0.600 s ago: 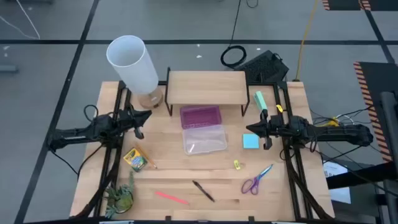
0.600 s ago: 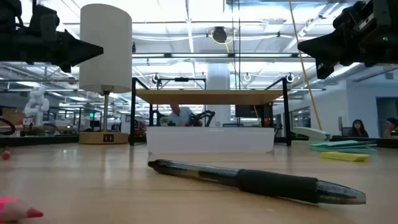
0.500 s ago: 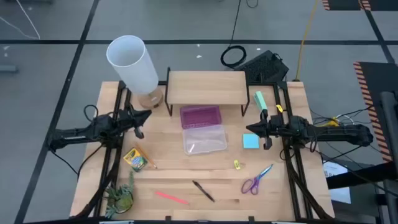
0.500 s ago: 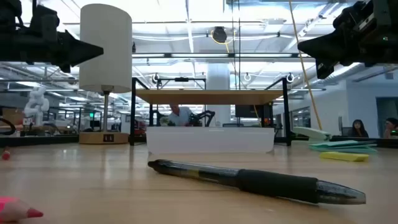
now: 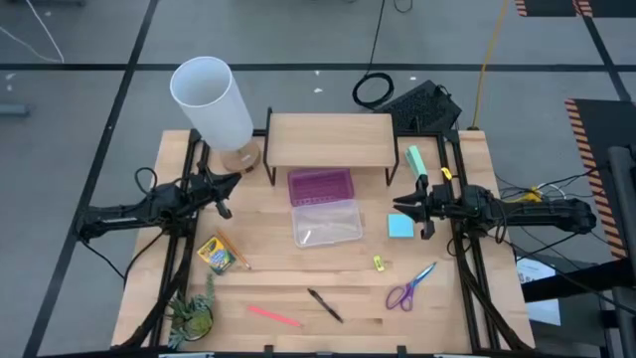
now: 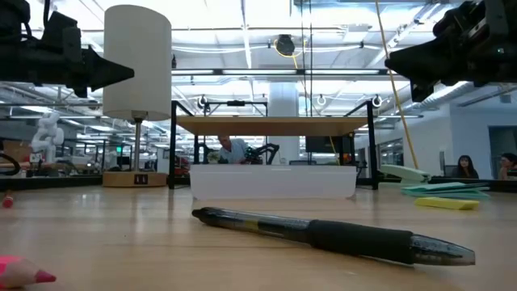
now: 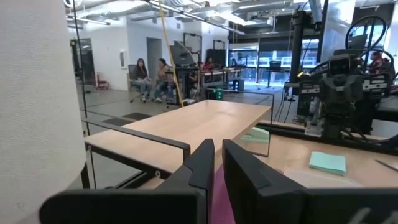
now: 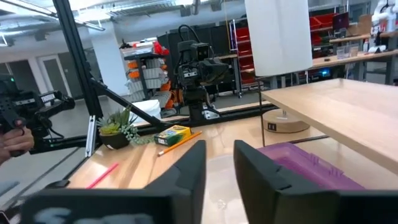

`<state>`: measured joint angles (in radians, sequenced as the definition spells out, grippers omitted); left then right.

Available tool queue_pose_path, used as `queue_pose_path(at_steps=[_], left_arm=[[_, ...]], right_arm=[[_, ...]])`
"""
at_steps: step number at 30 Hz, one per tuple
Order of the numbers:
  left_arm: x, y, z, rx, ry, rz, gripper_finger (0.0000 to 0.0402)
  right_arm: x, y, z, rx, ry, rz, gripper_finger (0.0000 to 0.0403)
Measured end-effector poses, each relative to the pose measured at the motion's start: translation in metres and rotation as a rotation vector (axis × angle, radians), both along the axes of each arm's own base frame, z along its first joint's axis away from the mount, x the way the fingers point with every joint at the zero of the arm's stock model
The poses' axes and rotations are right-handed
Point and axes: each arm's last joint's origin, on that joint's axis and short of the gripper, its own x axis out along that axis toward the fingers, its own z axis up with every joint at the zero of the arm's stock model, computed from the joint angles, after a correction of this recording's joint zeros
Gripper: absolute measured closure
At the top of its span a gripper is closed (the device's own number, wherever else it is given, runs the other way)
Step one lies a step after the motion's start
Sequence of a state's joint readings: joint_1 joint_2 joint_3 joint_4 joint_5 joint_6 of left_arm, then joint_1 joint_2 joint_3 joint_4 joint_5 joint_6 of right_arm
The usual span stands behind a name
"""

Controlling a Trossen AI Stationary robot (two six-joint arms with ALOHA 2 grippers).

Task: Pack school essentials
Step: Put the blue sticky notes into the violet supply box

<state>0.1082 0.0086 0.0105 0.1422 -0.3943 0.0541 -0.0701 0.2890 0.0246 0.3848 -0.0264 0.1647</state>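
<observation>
Both arms hang above the table, clear of every item. The left gripper [image 5: 227,185] sits over the left side of the table, near the base of the white cylindrical lamp [image 5: 212,102]; its wrist view shows the two fingers [image 7: 202,168] nearly together with only a narrow gap, and nothing between them. The right gripper [image 5: 402,204] sits over the right side, directly above the far edge of the light-blue note pad [image 5: 400,227] without touching it; its fingers [image 8: 189,171] stand slightly apart and hold nothing.

At table centre lies an open pencil case: purple half [image 5: 320,185] on the far side, clear half [image 5: 326,222] on the near side, both just in front of the wooden shelf riser [image 5: 330,134]. No item is visible inside the case.

The school items lie scattered on the tabletop:
- Yellow-green crayon box [image 5: 217,255], left of the case, near the left arm.
- Note pad, right of the case.
- Tiny yellow piece [image 5: 379,264], between the case and the scissors.
- Purple-and-blue-handled scissors [image 5: 409,288], near right.
- Black pen [image 5: 325,305], near centre, lying at an angle; the low view shows it flat on the wood [image 6: 323,234].
- Thin pink stick [image 5: 273,316], just left of the pen.

A small potted plant [image 5: 193,316] stands at the near left corner. A mint-green oblong block [image 5: 414,160] lies at the far right, beside the riser.
</observation>
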Motion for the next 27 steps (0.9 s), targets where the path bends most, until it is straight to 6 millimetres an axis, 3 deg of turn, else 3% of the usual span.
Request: queue_pose_path(at_steps=[9, 12, 21, 27], left_arm=[[0.002, -0.002, -0.001, 0.017, 0.017, -0.076, 0.0364], [0.006, -0.001, 0.000, 0.022, 0.020, -0.075, 0.0343], [0.035, 0.000, -0.002, -0.028, 0.023, -0.141, 0.0218], [0.066, -0.002, 0.004, -0.060, 0.108, -0.192, 0.0187]], right_arm=[[-0.002, -0.003, 0.013, 0.054, -0.134, -0.086, 0.0261], [0.004, -0.003, -0.002, 0.078, 0.059, -0.104, 0.0248], [0.016, -0.008, 0.023, 0.032, 0.484, -0.246, 0.0208], [0.028, -0.008, 0.031, 0.121, 0.721, -0.266, 0.0199]])
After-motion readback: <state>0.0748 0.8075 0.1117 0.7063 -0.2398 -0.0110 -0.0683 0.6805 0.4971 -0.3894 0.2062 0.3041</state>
